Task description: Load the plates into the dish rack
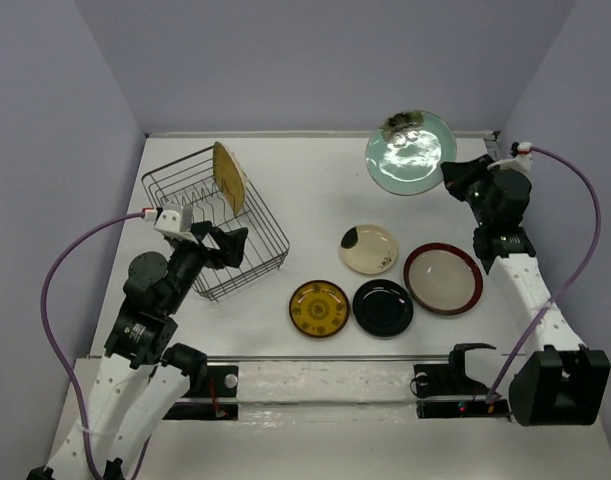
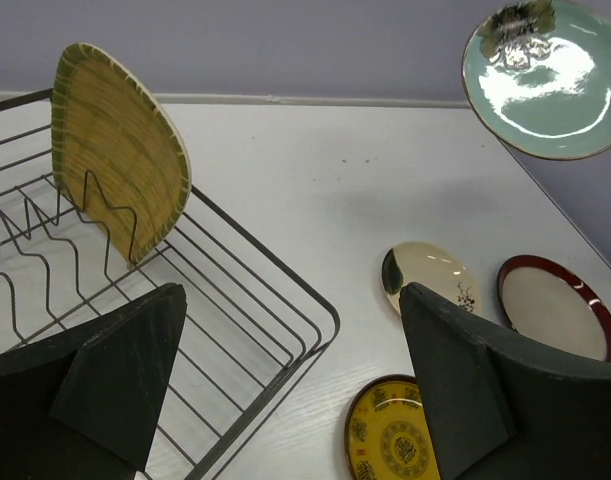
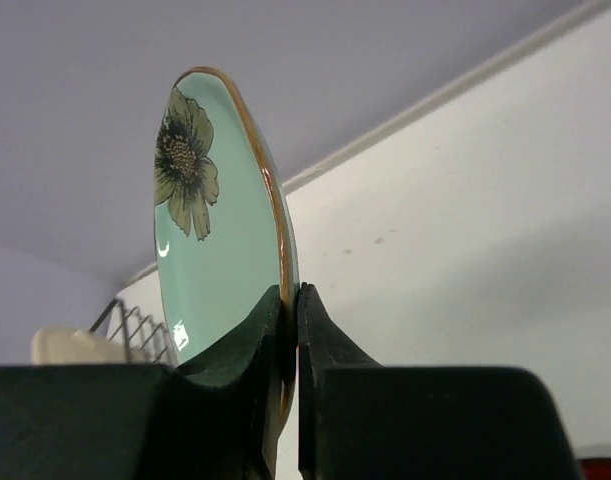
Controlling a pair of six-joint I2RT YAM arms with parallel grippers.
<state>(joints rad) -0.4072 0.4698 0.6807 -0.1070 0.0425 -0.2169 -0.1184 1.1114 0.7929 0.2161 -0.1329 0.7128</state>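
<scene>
The right hand point(image 3: 290, 312) is clamped on the rim of the pale teal plate point(image 1: 410, 152), holding it in the air over the far right of the bench point(image 1: 315, 190) — well apart from the dish rack point(image 1: 185, 200). The left hand point(image 2: 293, 300) hovers at the rack's near side, fingers spread wide and gripping nothing; the yellow ribbed plate point(image 1: 228, 177) stands upright between prongs at the rack's far end. Four plates lie flat on the bench — cream plate point(image 1: 368, 248), red-rimmed plate point(image 1: 443, 278), black plate point(image 1: 382, 307) and yellow patterned plate point(image 1: 318, 308).
</scene>
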